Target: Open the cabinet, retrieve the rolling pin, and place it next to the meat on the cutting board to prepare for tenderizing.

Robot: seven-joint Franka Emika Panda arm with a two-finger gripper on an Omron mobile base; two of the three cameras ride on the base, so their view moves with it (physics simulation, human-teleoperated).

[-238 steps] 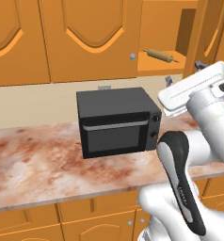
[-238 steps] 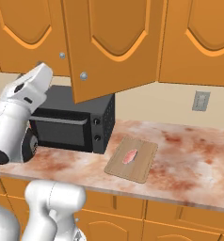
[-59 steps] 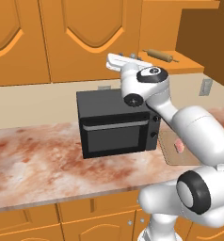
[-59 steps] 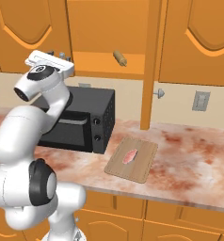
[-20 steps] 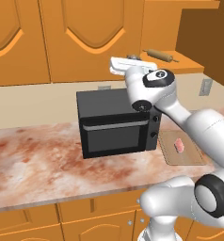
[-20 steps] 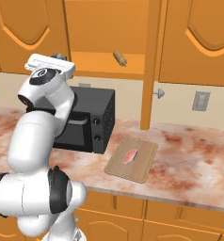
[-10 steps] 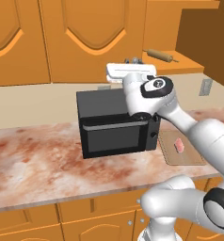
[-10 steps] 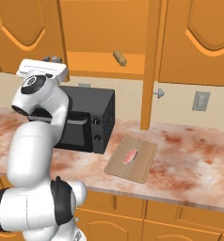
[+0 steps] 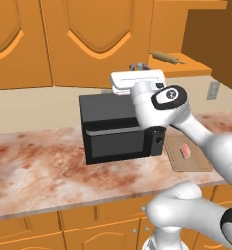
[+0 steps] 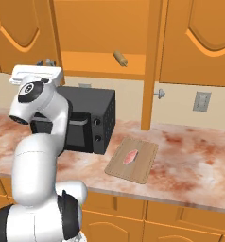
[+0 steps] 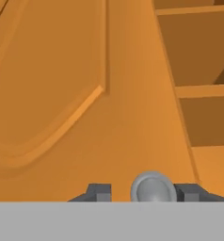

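Observation:
The cabinet (image 9: 96,39) has its right door (image 10: 151,61) swung wide open and its left door slightly ajar. On its shelf lies the rolling pin (image 9: 164,57) (image 10: 120,58). My gripper (image 9: 138,67) (image 10: 44,62) is up at the left door, above the microwave. In the hand view my gripper (image 11: 144,193) stands open around the door's round silver knob (image 11: 153,188); the right fingertip (image 11: 189,192) is at the knob and the left one stands apart from it. The meat (image 9: 185,150) (image 10: 131,156) lies on the cutting board (image 9: 196,162) (image 10: 140,168).
A black microwave (image 9: 120,127) (image 10: 88,125) stands on the marbled counter (image 9: 35,166) below my hand, left of the board. The open door's edge and knob (image 10: 158,93) hang over the counter behind the board. Wall outlets (image 10: 201,101) sit on the backsplash.
My hand has shifted a little back and lower, pulling the left door further open, while the wrist and elbow swung round. Rolling pin, meat and board have not moved.

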